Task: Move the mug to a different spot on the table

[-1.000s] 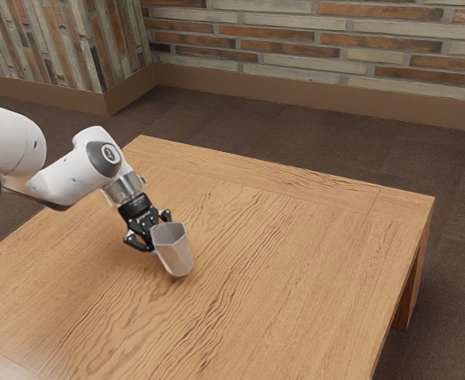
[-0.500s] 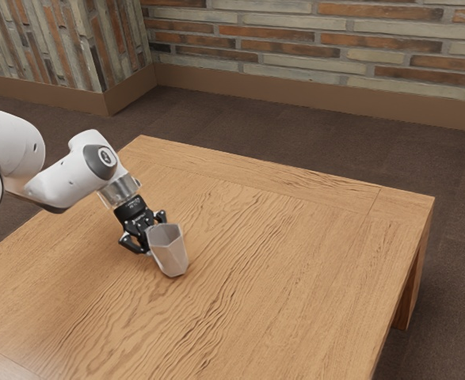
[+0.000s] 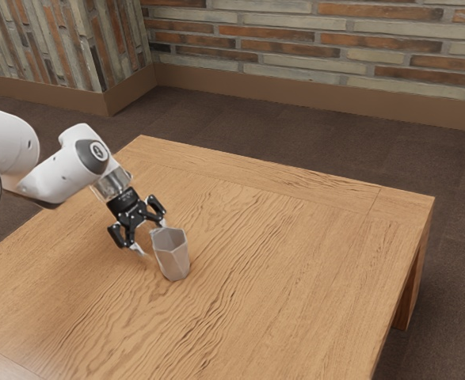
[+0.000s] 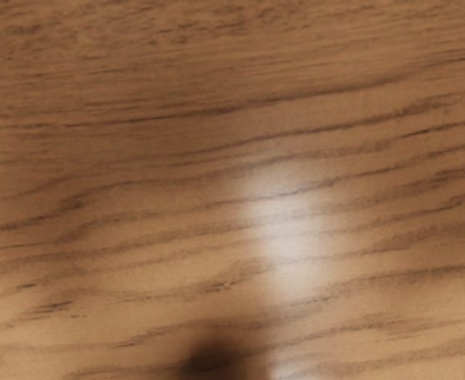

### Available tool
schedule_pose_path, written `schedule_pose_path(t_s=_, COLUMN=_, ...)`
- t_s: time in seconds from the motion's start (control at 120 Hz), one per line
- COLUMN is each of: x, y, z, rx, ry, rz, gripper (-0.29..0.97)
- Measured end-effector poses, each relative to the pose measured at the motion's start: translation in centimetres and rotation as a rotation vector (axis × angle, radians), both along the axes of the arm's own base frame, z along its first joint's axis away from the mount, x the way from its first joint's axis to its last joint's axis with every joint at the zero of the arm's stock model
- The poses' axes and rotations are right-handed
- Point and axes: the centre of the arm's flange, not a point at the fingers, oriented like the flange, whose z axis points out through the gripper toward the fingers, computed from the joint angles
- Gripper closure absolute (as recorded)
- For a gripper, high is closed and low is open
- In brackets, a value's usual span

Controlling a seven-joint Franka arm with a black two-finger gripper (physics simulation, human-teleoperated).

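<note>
A grey faceted mug stands upright on the wooden table, left of the middle in the exterior view. My black gripper is just to the mug's upper left, close against its rim. The fingers are spread open and hold nothing. The white arm comes in from the exterior view's left. In the wrist view I see bare wood grain with a pale glare patch and a dark blur at the lower edge.
The table's far edge and right edge drop to a dark brown floor. Brick walls stand behind. Wide bare wood lies to the right of the mug and in front of it.
The mug went from tilted in my shut fingers to standing upright on the table. My fingers opened off it, and my hand drew back slightly to the exterior view's left.
</note>
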Motion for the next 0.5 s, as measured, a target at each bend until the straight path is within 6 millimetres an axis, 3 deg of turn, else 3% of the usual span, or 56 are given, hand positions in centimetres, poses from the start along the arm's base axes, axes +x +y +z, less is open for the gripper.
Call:
schedule_pose_path(t_s=0.133, x=-0.1, y=1.2, z=1.7, rx=0.029, ry=-0.020, rz=0.005, gripper=0.03)
schedule_pose_path(t_s=0.233, x=-0.3, y=1.5, z=5.7, rx=0.089, ry=-0.065, rz=-0.026, gripper=0.02)
schedule_pose_path(t_s=0.275, x=-0.6, y=1.5, z=8.3, rx=0.124, ry=-0.094, rz=-0.045, gripper=0.02)
schedule_pose_path(t_s=0.4, x=-3.4, y=1.4, z=13.2, rx=0.199, ry=-0.127, rz=-0.078, gripper=0.01)
schedule_pose_path(t_s=0.5, x=-4.2, y=-0.6, z=18.4, rx=0.326, ry=-0.176, rz=-0.192, gripper=0.01)
